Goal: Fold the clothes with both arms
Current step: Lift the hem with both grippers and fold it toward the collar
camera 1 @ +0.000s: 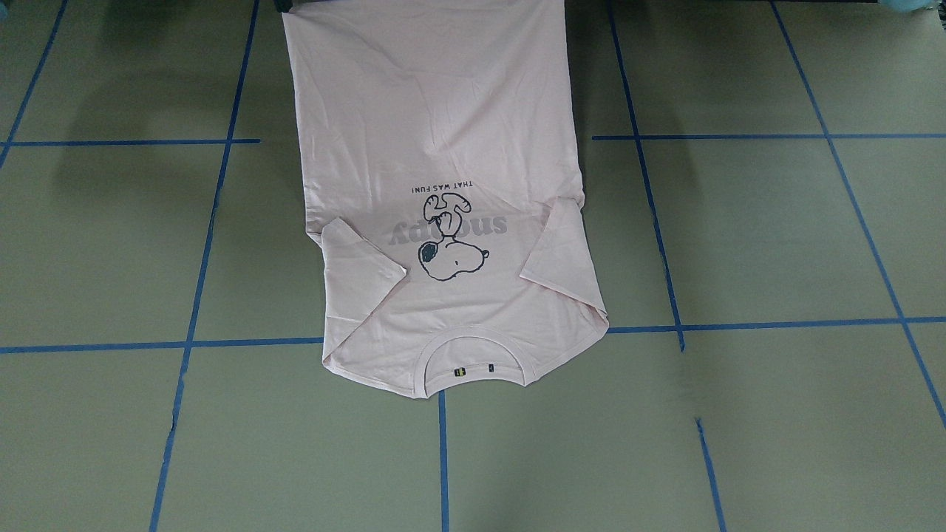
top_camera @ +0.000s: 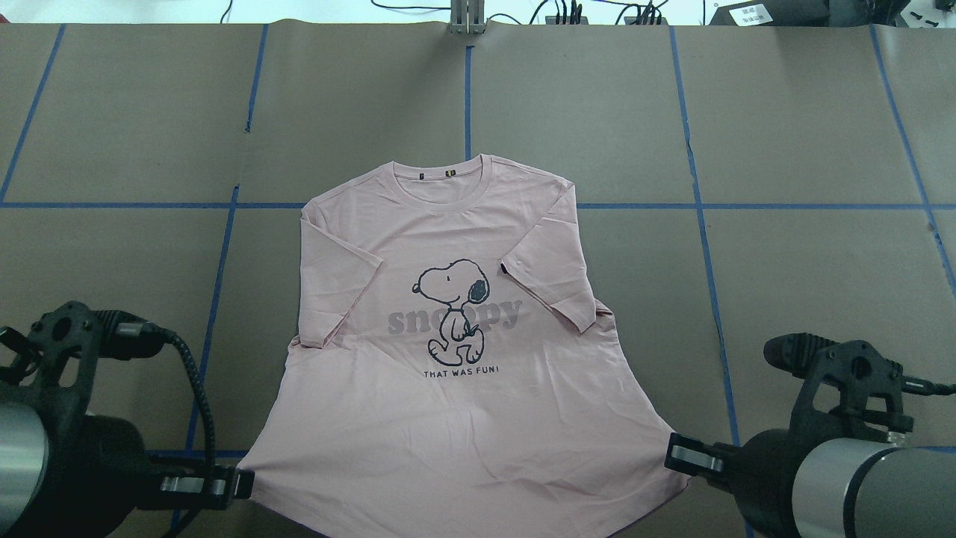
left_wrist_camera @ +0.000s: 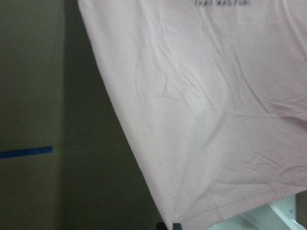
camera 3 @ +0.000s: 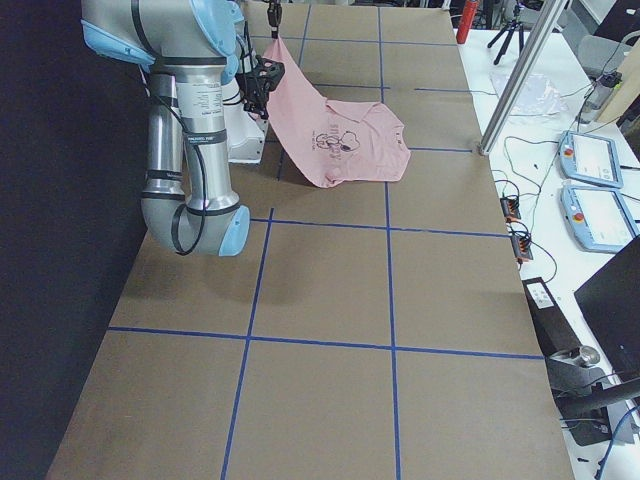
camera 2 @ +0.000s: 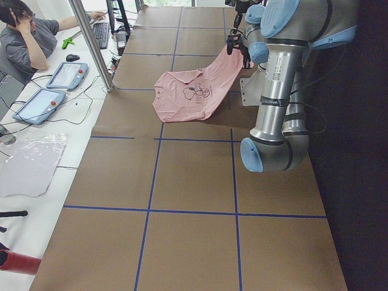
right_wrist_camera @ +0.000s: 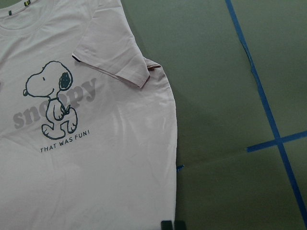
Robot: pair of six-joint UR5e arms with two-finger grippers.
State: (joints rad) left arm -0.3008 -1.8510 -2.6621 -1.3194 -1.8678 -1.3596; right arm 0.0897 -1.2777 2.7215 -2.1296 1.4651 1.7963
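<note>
The T-shirt [top_camera: 455, 403] lies print-up on the tabletop [top_camera: 784, 134] with its sleeves [top_camera: 340, 280] folded in. The left end effector [top_camera: 240, 483] and right end effector [top_camera: 670, 453] each pinch a raised hem corner, closed tight on the cloth. This looks like the bottom-up fold, so next both must carry the hem evenly toward the collar [top_camera: 448, 183].

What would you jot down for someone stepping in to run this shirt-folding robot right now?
Grips: the left end effector is shut on one hem corner of the T-shirt; the right end effector is shut on the other corner.
Position: print side up, hem end lifted toward the robot, collar end resting on the table.
Done: both sleeves are folded inward over the front.
Left: probably carry the hem forward to the collar to fold the body, then let go.
</note>
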